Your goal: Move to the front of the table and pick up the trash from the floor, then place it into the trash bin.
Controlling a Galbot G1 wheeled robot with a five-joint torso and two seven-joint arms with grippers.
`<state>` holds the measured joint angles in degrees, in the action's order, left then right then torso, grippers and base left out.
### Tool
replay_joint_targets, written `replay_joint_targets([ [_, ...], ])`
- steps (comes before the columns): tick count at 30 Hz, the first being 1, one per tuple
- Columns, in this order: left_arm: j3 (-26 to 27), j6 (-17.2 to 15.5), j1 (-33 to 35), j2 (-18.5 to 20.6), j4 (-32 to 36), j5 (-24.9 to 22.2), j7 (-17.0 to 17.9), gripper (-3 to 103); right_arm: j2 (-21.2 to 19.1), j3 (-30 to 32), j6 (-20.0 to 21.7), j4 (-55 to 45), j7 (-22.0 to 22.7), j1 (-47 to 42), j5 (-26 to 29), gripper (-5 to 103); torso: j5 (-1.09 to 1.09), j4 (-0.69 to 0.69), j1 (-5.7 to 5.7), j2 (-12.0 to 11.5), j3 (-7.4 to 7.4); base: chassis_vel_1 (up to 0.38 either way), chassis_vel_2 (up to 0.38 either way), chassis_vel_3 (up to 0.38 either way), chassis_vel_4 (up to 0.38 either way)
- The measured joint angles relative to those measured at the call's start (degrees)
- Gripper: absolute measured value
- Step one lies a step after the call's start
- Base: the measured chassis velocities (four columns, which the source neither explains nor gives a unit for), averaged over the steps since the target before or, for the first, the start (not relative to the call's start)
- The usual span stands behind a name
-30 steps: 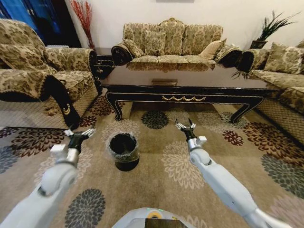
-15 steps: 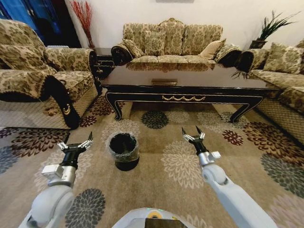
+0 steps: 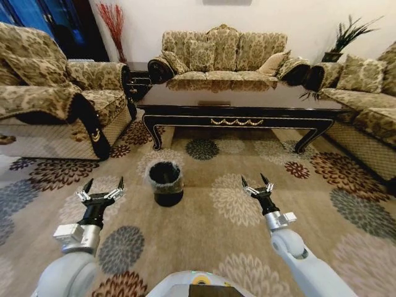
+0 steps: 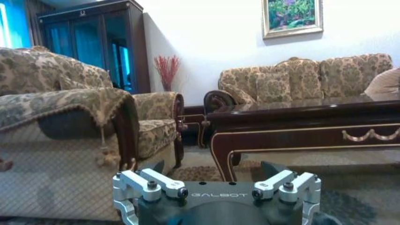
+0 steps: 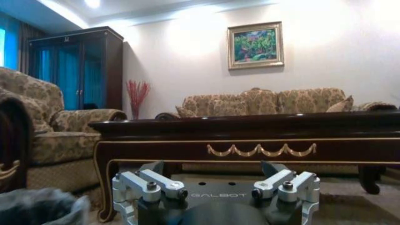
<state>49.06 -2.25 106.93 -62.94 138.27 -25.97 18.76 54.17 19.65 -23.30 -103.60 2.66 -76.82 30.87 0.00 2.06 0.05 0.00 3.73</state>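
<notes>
The long dark-wood table [image 3: 235, 102] stands ahead on the carpet, with gold ornament along its apron. The small black trash bin [image 3: 166, 182] with a clear bag at its rim sits on the carpet in front of the table's left end. My left gripper [image 3: 103, 184] hovers open and empty above the floor, left of the bin. Right of the bin, my right gripper [image 3: 253, 179] is also open and empty. The left wrist view has the left gripper [image 4: 214, 171] facing the table [image 4: 300, 122]. The right wrist view has the right gripper [image 5: 212, 168], the table [image 5: 250, 136] and the bin [image 5: 37, 206]. The trash is out of view.
A patterned armchair [image 3: 55, 105] stands at the left, a sofa [image 3: 223, 52] behind the table, and another sofa [image 3: 365, 105] at the right. Floral carpet [image 3: 210, 235] lies open between me and the table.
Both arms have drawn back toward my body, grippers still open. The whole picture has shifted a little, so the camera has moved.
</notes>
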Motion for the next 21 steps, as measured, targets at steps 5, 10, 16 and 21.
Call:
replay_joint_targets([
  [5,-0.54,0.0,0.08,-0.32,0.14,0.49,0.05,100,0.34,0.53,-0.46,0.07,-0.29,-0.95,-0.5,100,0.03,0.0,0.0,0.0,0.0,0.329,-0.322,-0.332,0.334],
  [10,-0.87,0.0,-0.08,-0.45,0.18,0.58,0.09,100,0.38,0.82,-0.85,0.55,-0.48,-1.46,-0.81,100,0.07,0.01,0.0,0.0,0.0,0.375,-0.356,-0.365,0.359],
  [16,-1.66,0.09,-0.39,-0.62,0.05,1.0,0.11,100,0.53,0.94,-0.99,1.06,-0.5,-1.29,-0.82,100,0.06,0.02,0.0,0.0,0.0,0.356,-0.373,-0.356,0.365],
  [21,-2.13,0.13,-0.75,-0.6,-0.21,1.05,0.13,100,0.69,0.84,-1.48,1.72,-0.5,-1.05,-0.79,100,0.01,0.01,0.0,0.0,0.0,0.317,-0.386,-0.326,0.377],
])
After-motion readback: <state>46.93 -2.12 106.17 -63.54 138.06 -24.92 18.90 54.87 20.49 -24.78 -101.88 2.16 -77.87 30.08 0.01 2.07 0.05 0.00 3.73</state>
